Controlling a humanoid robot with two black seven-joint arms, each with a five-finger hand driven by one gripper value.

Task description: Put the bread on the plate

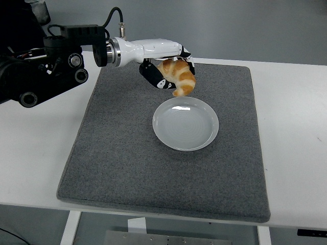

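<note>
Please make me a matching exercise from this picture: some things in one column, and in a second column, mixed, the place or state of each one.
Things:
1. bread
2. plate
3. mat
4. left hand

Places or states:
A. lies flat on the white table
B. empty, on the grey mat
C. held in the air, near the plate's far rim
D. closed around the bread

Pairs: 1-C, 2-B, 3-A, 4-D

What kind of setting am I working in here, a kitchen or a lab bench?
Most likely a lab test bench, not a kitchen: a bare white table with a grey mat and one empty plate. The left hand holds the bread above the mat.
</note>
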